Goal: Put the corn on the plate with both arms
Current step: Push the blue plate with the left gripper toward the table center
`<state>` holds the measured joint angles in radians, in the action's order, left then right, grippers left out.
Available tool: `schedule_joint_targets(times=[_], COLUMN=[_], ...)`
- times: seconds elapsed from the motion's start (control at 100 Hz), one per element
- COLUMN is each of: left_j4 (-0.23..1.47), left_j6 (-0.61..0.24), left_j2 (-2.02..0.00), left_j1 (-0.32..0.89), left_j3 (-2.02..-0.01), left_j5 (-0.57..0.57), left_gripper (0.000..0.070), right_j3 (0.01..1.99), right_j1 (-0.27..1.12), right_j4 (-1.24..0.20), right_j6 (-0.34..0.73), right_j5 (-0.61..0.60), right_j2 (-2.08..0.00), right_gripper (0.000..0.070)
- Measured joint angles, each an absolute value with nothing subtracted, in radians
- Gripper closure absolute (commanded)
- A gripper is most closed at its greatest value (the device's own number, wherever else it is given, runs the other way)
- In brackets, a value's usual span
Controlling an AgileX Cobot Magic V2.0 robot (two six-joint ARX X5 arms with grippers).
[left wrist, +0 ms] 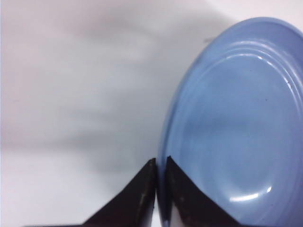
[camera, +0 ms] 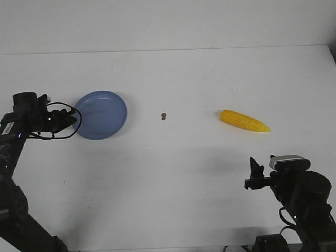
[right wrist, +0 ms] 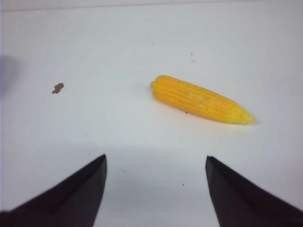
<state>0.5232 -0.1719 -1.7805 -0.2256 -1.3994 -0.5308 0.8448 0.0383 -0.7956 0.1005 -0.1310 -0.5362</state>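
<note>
While the yellow-orange corn cob with its bumpy kernels (camera: 244, 121) lies untouched on the white table (camera: 173, 178), I judge that I am at the opening of the task — the plate is being secured and the pick has not begun. My left gripper (camera: 76, 119) sits at the near-left rim of the round, shallow, blue-lavender plate (camera: 103, 113), and the left wrist view shows the two dark fingertips pinched together over the plate's raised edge, so I read it as clamped on the rim, though how firmly I cannot tell. My right gripper (camera: 256, 170) hovers well above the right side of the table with its jaws spread wide and nothing between them; the cob lies ahead of it, well apart, blunt end toward the middle of the table and pointed tip toward the right edge. A tiny brown speck (camera: 164, 115) sits between plate and cob and is no concern of mine. Cob and plate are well apart, so the next move, as I judge it, calls for the left arm to bring the plate toward the middle of the table while the right arm stays still, and only then for the right arm to advance, turn the wrist so the fingers straddle the cob across its thick middle, and descend — the tapered, rounded body could roll or slip if caught near the tip.
</note>
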Motion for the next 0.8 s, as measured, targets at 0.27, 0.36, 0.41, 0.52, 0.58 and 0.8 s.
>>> schedule_joint_targets(times=[0.27, 0.36, 0.41, 0.52, 0.58, 0.8], left_j4=[0.569, 0.577, 0.578, 0.58, 0.589, 0.606], left_j6=[-0.197, -0.198, -0.198, -0.197, -0.196, -0.167], left_j2=[-1.69, -1.69, -1.69, -1.69, -1.69, -1.69], left_j1=[-0.135, -0.065, -0.024, 0.072, 0.124, 0.277], left_j3=[-1.4, -1.398, -1.396, -1.389, -1.388, -1.372], left_j5=[-0.56, -0.56, -0.56, -0.561, -0.561, -0.566], left_gripper=[0.0694, 0.0693, 0.0693, 0.0693, 0.0693, 0.0693], right_j3=[0.845, 0.845, 0.845, 0.845, 0.845, 0.845], right_j1=[0.038, 0.038, 0.038, 0.038, 0.038, 0.038], right_j4=[-0.796, -0.796, -0.796, -0.796, -0.796, -0.796], right_j6=[0.101, 0.101, 0.101, 0.101, 0.101, 0.101], right_j5=[-0.131, -0.131, -0.131, -0.131, -0.131, -0.131], right_j2=[-0.536, -0.536, -0.536, -0.536, -0.536, -0.536], right_gripper=[0.0266, 0.0266, 0.0266, 0.0266, 0.0266, 0.0266])
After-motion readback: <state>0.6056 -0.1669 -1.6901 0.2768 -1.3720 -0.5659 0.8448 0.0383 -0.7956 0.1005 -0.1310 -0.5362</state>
